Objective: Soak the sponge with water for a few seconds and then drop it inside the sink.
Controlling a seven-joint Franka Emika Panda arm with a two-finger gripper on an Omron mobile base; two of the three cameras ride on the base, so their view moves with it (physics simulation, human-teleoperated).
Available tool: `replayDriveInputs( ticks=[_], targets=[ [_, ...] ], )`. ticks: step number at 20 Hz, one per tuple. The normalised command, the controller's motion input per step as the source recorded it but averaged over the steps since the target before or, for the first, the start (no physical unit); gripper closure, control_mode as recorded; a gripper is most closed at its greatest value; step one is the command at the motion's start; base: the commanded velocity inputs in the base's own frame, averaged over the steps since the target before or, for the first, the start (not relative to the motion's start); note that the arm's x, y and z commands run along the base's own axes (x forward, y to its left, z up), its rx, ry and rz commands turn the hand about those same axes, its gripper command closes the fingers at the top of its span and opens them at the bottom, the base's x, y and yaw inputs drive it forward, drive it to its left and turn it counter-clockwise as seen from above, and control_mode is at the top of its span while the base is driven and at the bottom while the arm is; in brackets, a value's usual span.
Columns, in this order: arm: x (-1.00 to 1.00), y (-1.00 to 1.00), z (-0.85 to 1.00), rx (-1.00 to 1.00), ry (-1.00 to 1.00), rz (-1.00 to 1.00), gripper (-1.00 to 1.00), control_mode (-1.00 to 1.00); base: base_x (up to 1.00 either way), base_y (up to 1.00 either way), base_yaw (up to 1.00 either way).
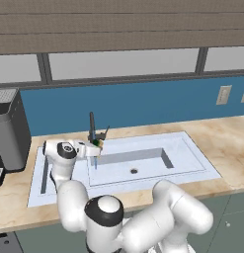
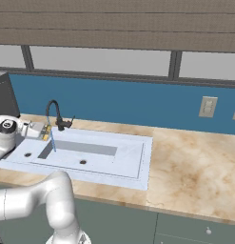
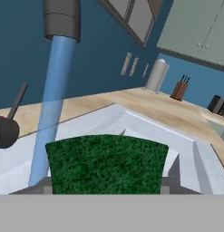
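My gripper (image 1: 95, 148) is shut on the sponge (image 1: 97, 143) and holds it over the left part of the sink (image 1: 158, 170), just under the black faucet (image 1: 92, 126). In the hand view the sponge's dark green face (image 3: 106, 163) sits between the fingertips (image 3: 165, 186), and the water (image 3: 52, 108) falls as a pale-blue stream from the spout (image 3: 62, 18) along the sponge's left edge. In the right base view the gripper (image 2: 43, 129) holds the sponge (image 2: 46, 129) right by the thin water stream (image 2: 52, 141), above the sink (image 2: 133, 157).
A dark coffee machine (image 1: 10, 128) stands on the counter left of the sink. The faucet's lever (image 3: 17, 102) sticks up close to the hand. A steel canister (image 3: 157, 75) and a knife block (image 3: 179, 90) stand far along the counter. Wall outlets (image 2: 207, 106) sit on the blue backsplash.
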Motion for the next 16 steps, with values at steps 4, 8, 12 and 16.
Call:
replayDriveInputs(
  ticks=[4, 8, 12, 16],
  targets=[
    [0.00, 0.24, -0.14, 0.00, 0.00, 0.05, 1.00, -1.00, 0.00, 0.00, 0.00],
    [0.03, 0.17, -0.20, 0.00, 0.00, 0.05, 1.00, -1.00, 0.00, 0.00, 0.00],
    [0.09, 0.07, -0.10, 0.00, 0.00, 0.04, 1.00, -1.00, 0.00, 0.00, 0.00],
    [0.21, 0.00, -0.01, 0.00, 0.00, 0.01, 1.00, -1.00, 0.00, 0.00, 0.00]
  ],
)
